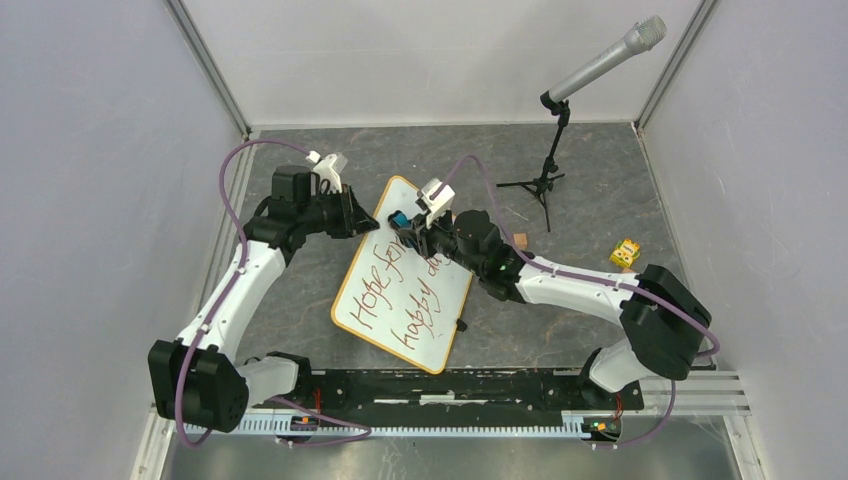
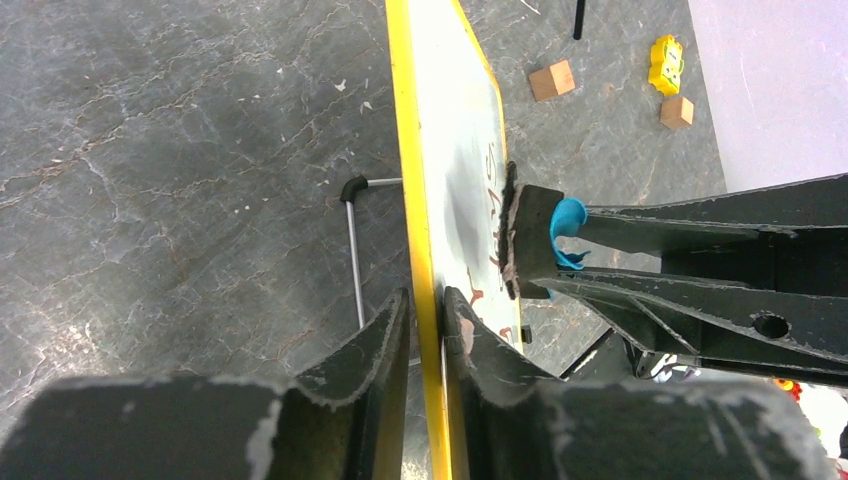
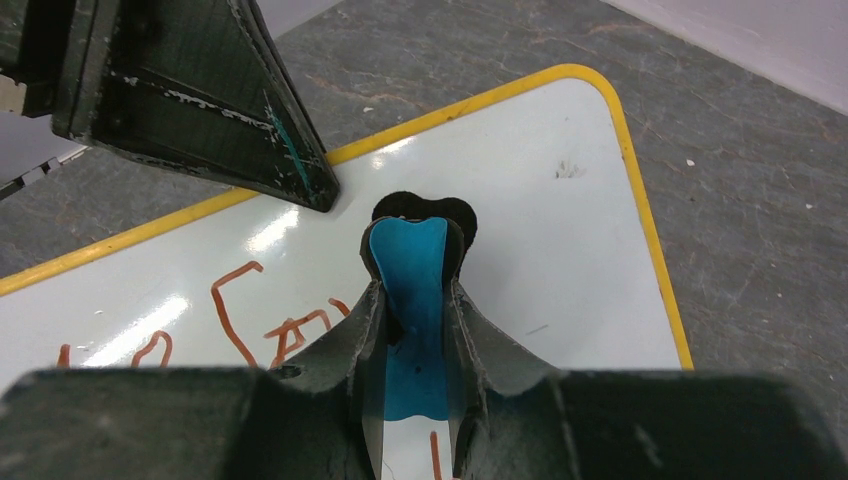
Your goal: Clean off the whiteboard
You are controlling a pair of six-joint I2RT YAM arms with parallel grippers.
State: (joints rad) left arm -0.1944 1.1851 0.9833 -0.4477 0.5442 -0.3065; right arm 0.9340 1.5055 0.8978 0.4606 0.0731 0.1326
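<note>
At the middle of the table (image 1: pixel 540 340), the left hand (image 2: pixel 428 302) clamps the yellow frame of the whiteboard (image 1: pixel 400 295); the right hand (image 3: pixel 415 292) pinches a blue eraser (image 3: pixel 410 262) pressed against its face.

A dark grey tabletop (image 1: pixel 400 150) with pale marble-like veins fills the scene, enclosed on three sides by plain, pale lavender-grey walls: back (image 1: pixel 420 60), left (image 1: pixel 90 200) and right (image 1: pixel 780 150). Slim metal posts (image 1: pixel 210 65) stand in the two far corners. At far right, a silver microphone (image 1: pixel 610 58) tilts upward on a small black tripod stand (image 1: pixel 540 185). Near it on the tabletop lie a small yellow toy (image 1: pixel 625 254) and a wooden block (image 1: pixel 520 240), well apart. A black rail (image 1: pixel 450 385) and a slotted silver strip (image 1: pixel 450 425) run along the near edge. Light is soft and even, with faint shadows.
</note>
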